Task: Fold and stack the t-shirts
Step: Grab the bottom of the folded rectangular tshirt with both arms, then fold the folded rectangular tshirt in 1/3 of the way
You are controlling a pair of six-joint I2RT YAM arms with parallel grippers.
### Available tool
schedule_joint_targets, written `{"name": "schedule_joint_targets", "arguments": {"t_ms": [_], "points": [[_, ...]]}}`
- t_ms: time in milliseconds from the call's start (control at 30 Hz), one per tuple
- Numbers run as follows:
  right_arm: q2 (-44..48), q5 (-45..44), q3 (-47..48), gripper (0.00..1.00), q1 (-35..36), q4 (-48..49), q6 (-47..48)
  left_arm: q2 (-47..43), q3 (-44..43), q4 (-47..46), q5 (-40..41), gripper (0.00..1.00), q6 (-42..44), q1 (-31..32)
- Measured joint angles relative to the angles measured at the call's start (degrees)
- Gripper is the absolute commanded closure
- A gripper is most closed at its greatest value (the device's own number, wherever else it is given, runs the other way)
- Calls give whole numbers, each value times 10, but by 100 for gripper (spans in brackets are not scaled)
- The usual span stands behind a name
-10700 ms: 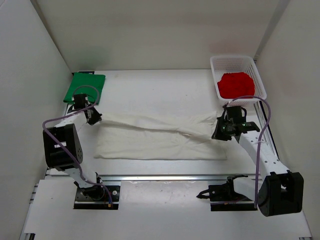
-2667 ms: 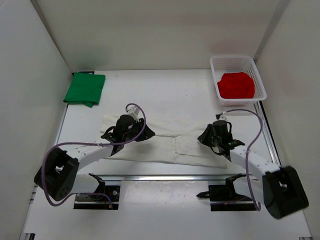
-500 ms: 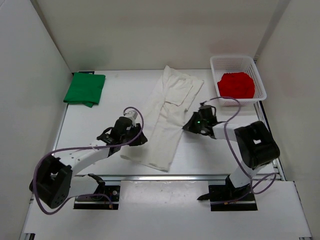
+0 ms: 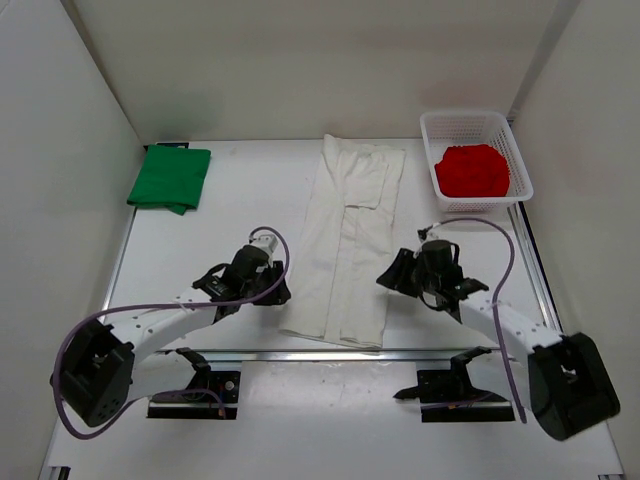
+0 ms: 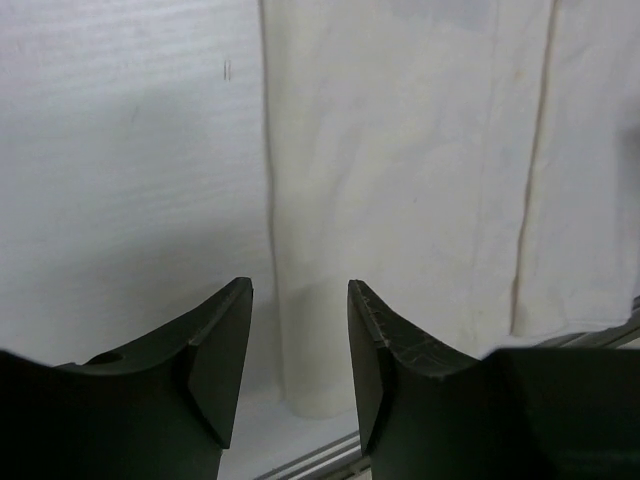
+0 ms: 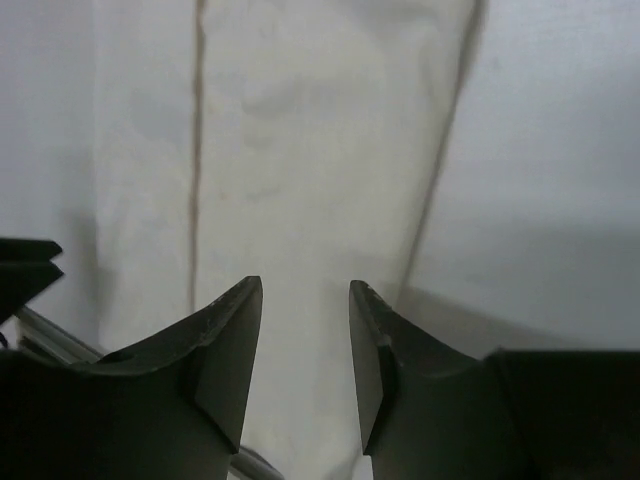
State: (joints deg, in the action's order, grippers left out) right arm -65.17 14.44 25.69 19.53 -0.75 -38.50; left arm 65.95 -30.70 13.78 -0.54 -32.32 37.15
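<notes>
A white t-shirt [image 4: 345, 240] lies folded into a long strip that runs from the back of the table to its near edge. My left gripper [image 4: 279, 292] stands open just left of the strip's near end, and the left wrist view shows the open left gripper [image 5: 298, 300] with the shirt's edge [image 5: 400, 150] beyond it. My right gripper [image 4: 387, 277] stands open just right of the strip. In the right wrist view the right gripper [image 6: 303, 300] hovers over the cloth [image 6: 320, 140], holding nothing. A folded green t-shirt [image 4: 170, 177] lies at the back left. A red t-shirt [image 4: 472, 170] sits crumpled in the basket.
The white basket [image 4: 432, 128] stands at the back right beside the right rail. White walls close in the table on three sides. The metal rail [image 4: 330, 353] runs along the near edge, just under the strip's near end.
</notes>
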Motion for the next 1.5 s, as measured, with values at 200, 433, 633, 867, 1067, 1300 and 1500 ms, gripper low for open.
{"name": "schedule_joint_targets", "arguments": {"t_ms": [200,433,633,867,1067,1300,1500], "points": [[148,-41,-90,58,109,-119,-34,-26,51,48,11,40,0,23],[216,-61,-100,62,170,-195,-62,-15,52,51,-2,43,2,55],[238,-47,-137,66,219,-189,-109,-6,49,44,-20,46,1,70],[227,-36,-142,100,228,-177,-131,10,50,37,-45,97,-7,81],[234,-45,-132,100,303,-202,-158,-56,67,90,-51,100,-8,80],[232,-43,-30,100,264,-273,-130,-160,30,180,-77,100,-18,55],[137,19,84,100,11,-242,-10,-38,-96,119,-76,100,-6,-2]]}}
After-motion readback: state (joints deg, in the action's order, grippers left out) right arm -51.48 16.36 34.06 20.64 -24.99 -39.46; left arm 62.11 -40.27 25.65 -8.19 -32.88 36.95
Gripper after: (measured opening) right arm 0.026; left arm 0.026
